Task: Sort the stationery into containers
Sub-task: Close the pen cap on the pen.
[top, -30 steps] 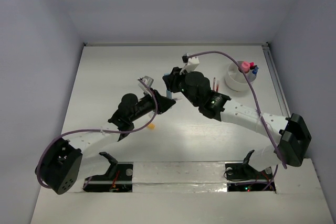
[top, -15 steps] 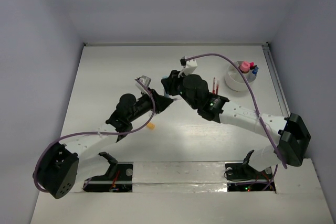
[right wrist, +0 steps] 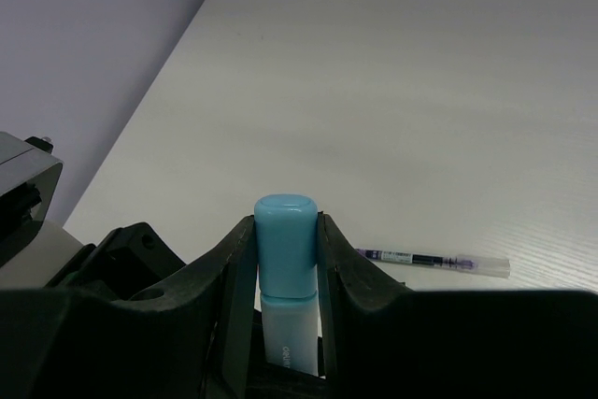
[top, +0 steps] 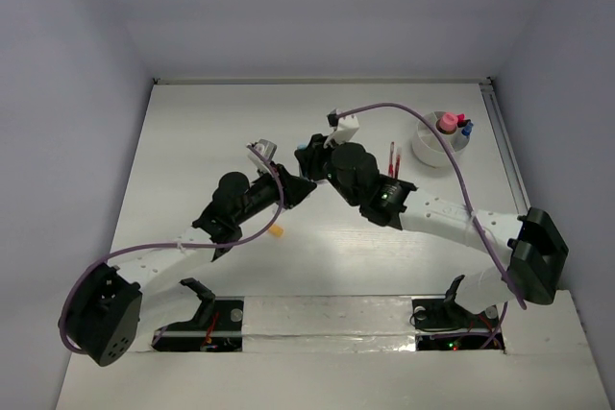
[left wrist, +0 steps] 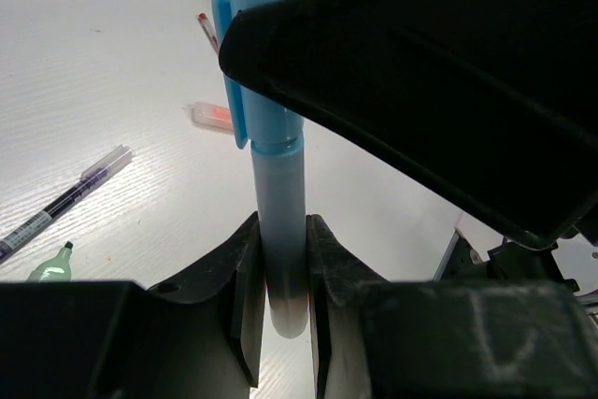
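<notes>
A pale-blue marker (left wrist: 276, 137) with a blue cap (right wrist: 285, 235) is held between both arms above the middle of the table. My left gripper (left wrist: 280, 263) is shut on the end of its barrel. My right gripper (right wrist: 285, 231) is shut on its cap; its black body (left wrist: 420, 72) fills the upper right of the left wrist view. From above, the two grippers meet nose to nose, left (top: 298, 186) and right (top: 312, 156), and the marker is mostly hidden there. The white cup (top: 434, 144) stands at the back right with a pink marker (top: 447, 122) upright in it.
Two thin red pens (top: 393, 156) lie left of the cup. A small orange item (top: 277, 232) lies beside the left arm. A grey pen (left wrist: 70, 198), a green marker (left wrist: 51, 270) and an orange marker (left wrist: 210, 116) lie on the table. One thin pen (right wrist: 434, 260) lies to the right.
Both grippers have barely moved with the blue marker between them. Both grips look the same as before.
</notes>
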`<action>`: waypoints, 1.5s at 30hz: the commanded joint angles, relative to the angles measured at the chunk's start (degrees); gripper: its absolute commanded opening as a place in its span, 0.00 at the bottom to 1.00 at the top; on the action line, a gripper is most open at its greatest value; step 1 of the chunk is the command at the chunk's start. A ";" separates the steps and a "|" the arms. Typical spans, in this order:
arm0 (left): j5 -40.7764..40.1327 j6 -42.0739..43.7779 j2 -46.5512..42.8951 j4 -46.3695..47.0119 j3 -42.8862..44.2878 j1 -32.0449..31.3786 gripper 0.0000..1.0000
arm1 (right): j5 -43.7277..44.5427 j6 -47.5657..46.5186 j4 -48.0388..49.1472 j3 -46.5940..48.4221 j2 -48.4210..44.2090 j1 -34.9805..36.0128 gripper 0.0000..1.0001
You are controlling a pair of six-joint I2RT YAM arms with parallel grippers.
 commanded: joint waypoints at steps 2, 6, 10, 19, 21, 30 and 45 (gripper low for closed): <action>-1.71 1.34 -2.34 2.68 1.86 0.31 0.00 | 2.37 -0.29 0.46 -1.32 -0.28 2.39 0.08; -2.06 1.43 -2.34 2.51 1.77 0.31 0.00 | 5.71 -1.70 -0.68 -0.71 0.86 5.29 0.07; -2.41 1.69 -2.87 2.33 1.77 0.31 0.00 | 7.65 -2.84 -1.13 -0.71 1.57 6.61 0.07; -2.24 1.60 -4.36 2.33 1.51 0.92 0.00 | 5.90 -1.18 -0.69 -4.92 0.34 7.23 0.03; -1.97 1.25 -5.06 2.51 1.34 0.92 0.00 | 4.15 -0.30 -1.21 -5.71 -0.53 7.23 0.00; -2.94 1.52 -8.23 2.15 1.42 1.45 0.00 | -1.04 3.22 -6.31 -8.96 -2.73 7.23 0.00; -3.29 0.37 -7.88 2.16 3.88 1.45 0.00 | -3.33 12.09 -6.93 -18.63 -2.65 10.48 0.00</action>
